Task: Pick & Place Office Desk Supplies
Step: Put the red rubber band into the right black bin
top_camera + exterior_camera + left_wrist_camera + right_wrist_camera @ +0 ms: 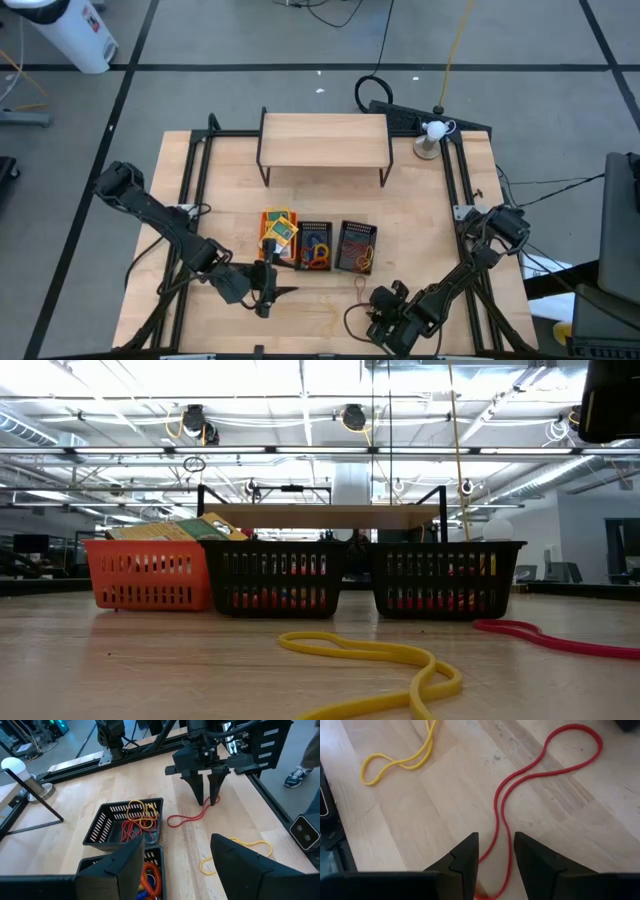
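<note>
Down at the near edge of the bench (420,200), about five o'clock from the bins, the right gripper (495,854) is standing tips-down over the red band (540,767), its fingers (199,787) partly spread and straddling the loop's near end, not yet pinching it. Risk as I judge it: band is thin and lying flat, so the fingers could be closing on wood, or snagging one strand only and dragging it. Yellow band (400,757) is lying just beside, at nine o'clock of the red; a wide sweep might be catching it too. Left gripper (268,292) is waiting at seven o'clock with its fingers spread wide, empty.

Count: two loose bands on the bench. Farther back, three bins in a row: orange bin (148,575) one, holding packs; black bins (272,578) two, holding bands. Shelf (324,140) one, at twelve o'clock.
</note>
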You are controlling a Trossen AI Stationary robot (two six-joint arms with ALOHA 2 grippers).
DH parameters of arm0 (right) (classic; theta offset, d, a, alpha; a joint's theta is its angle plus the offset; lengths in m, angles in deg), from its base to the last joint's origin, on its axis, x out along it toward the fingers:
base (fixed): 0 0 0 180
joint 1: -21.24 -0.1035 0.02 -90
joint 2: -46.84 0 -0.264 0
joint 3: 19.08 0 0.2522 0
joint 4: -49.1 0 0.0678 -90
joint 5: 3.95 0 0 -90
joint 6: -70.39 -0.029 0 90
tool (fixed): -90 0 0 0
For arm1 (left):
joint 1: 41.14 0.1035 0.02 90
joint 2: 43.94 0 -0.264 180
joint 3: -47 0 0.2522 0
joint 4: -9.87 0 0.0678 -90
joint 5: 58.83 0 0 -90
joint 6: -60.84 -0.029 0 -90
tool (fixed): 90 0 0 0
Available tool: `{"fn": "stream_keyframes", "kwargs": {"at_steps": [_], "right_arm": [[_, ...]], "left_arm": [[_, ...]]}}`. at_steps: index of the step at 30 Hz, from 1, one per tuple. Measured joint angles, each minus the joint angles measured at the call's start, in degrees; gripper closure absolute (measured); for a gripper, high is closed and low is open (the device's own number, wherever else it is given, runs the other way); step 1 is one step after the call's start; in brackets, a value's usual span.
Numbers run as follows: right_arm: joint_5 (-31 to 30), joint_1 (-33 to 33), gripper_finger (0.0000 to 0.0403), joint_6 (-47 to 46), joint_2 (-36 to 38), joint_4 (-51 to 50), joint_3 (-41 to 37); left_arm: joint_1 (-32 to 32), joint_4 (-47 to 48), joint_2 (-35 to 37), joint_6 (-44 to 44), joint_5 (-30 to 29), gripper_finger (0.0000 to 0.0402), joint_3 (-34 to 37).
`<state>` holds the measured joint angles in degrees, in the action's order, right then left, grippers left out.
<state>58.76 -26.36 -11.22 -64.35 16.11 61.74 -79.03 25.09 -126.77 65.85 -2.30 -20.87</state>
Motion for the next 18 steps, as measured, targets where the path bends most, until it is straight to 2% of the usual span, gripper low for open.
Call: {"fn": "stream_keyframes", "kwargs": {"at_steps": [9,18], "right_arm": [[-7.49,-2.69,0.0287,-2.77,-2.16,1.63,-0.01],[-9.73,-3.84,0.0287,-4.47,-5.89,1.12,0.06]], "left_arm": [[0.0,0.09,0.0,0.06,0.13,0.0176,0.0],[-0.09,0.48,0.0,-0.2,0.51,0.0176,0.0]]}}
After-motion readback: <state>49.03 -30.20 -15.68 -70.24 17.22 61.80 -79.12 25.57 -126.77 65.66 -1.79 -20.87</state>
